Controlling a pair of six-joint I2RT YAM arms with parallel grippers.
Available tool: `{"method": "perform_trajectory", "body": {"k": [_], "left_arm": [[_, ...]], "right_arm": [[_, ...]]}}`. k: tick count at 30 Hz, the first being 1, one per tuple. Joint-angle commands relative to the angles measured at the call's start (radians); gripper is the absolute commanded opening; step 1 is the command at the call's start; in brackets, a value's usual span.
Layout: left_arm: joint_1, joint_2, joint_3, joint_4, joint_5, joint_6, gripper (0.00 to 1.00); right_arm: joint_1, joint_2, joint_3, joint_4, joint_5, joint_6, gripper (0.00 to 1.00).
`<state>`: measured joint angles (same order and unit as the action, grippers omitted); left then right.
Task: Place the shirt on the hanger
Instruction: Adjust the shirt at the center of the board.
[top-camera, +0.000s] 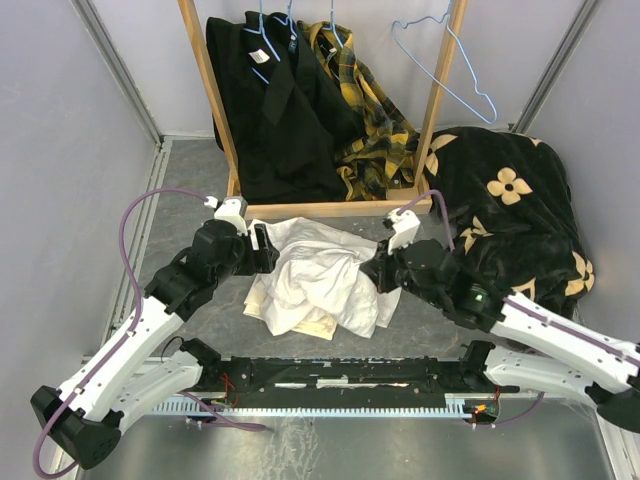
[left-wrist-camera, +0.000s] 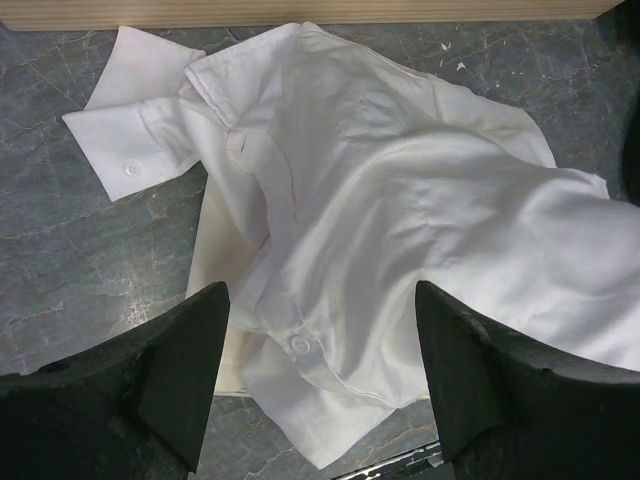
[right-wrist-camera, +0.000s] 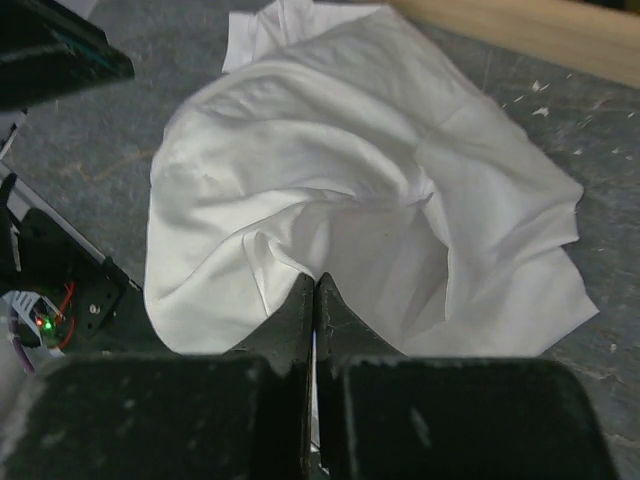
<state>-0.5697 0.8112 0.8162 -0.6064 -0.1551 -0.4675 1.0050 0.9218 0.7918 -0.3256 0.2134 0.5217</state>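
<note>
The white shirt (top-camera: 315, 275) lies crumpled on the grey table in front of the wooden rack. My left gripper (top-camera: 272, 250) hovers at its left edge, open and empty; in the left wrist view its jaws (left-wrist-camera: 320, 380) stand wide apart above the shirt's (left-wrist-camera: 400, 200) buttoned edge. My right gripper (top-camera: 372, 272) is at the shirt's right side. In the right wrist view it (right-wrist-camera: 316, 285) is shut on a fold of the shirt (right-wrist-camera: 330, 170). The light-blue wire hanger (top-camera: 490, 108) hangs empty at the rack's upper right, far from both grippers.
A cream-yellow folded cloth (left-wrist-camera: 215, 270) lies under the shirt. The wooden rack (top-camera: 320, 208) holds black garments (top-camera: 280, 100) and a plaid one (top-camera: 370, 110). A black blanket with cream flowers (top-camera: 510, 200) lies at the right. A black rail (top-camera: 330, 375) runs along the near edge.
</note>
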Motion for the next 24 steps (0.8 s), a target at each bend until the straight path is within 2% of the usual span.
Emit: {"method": "perform_trajectory", "body": {"k": [1,10,16,24], "left_arm": [[-0.001,0.003,0.015,0.046,-0.020,-0.023,0.81],[-0.002,0.002,0.015,0.052,-0.032,-0.015,0.80],[-0.001,0.001,0.023,0.048,-0.049,-0.004,0.80],[-0.001,-0.009,0.013,0.043,-0.054,-0.002,0.80]], "right_arm": [[-0.002,-0.077,0.095,-0.107,0.128,-0.035,0.00],[-0.002,-0.194,0.267,-0.260,0.281,-0.133,0.00],[-0.002,-0.138,0.475,-0.378,0.394,-0.272,0.00],[-0.003,-0.105,0.579,-0.426,0.459,-0.374,0.00]]}}
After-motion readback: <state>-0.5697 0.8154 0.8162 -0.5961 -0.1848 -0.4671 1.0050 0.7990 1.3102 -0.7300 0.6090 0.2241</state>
